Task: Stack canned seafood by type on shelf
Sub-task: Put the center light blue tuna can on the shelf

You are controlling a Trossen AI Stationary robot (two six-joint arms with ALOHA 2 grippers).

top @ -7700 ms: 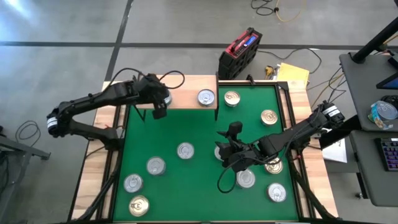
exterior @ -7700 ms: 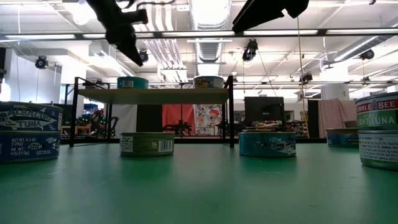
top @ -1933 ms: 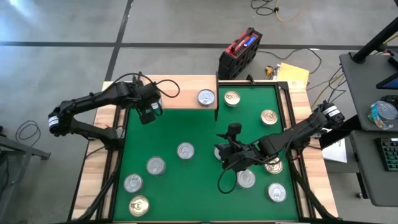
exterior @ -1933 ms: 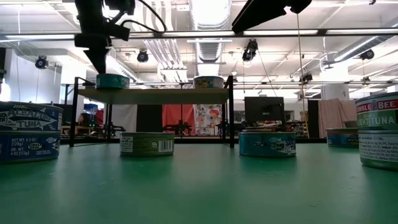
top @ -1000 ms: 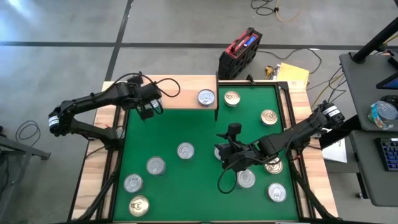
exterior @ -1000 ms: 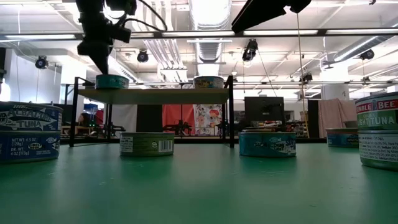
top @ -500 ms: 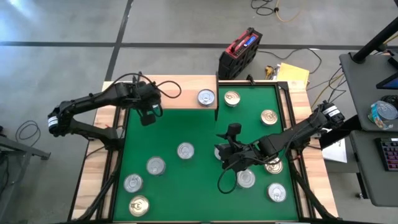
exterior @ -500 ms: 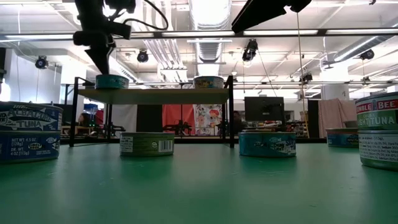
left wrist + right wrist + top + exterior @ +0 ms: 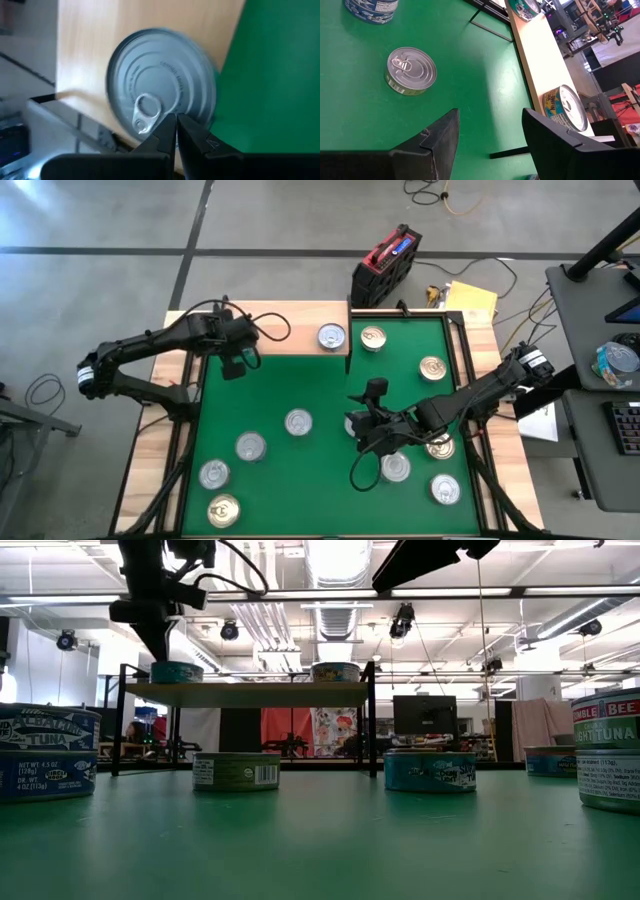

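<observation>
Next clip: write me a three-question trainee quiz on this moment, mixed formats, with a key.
1. True or false: the left gripper has its fingers shut above the silver-topped tin at the shelf's left end.
2. How many tins stand on the shelf in the low view? A) one B) two C) four
3. Fill in: the right gripper hangs with fingers ____ over the green mat, holding nothing.

Key: 1 true; 2 B, the left tin and the second tin; 3 open.
</observation>
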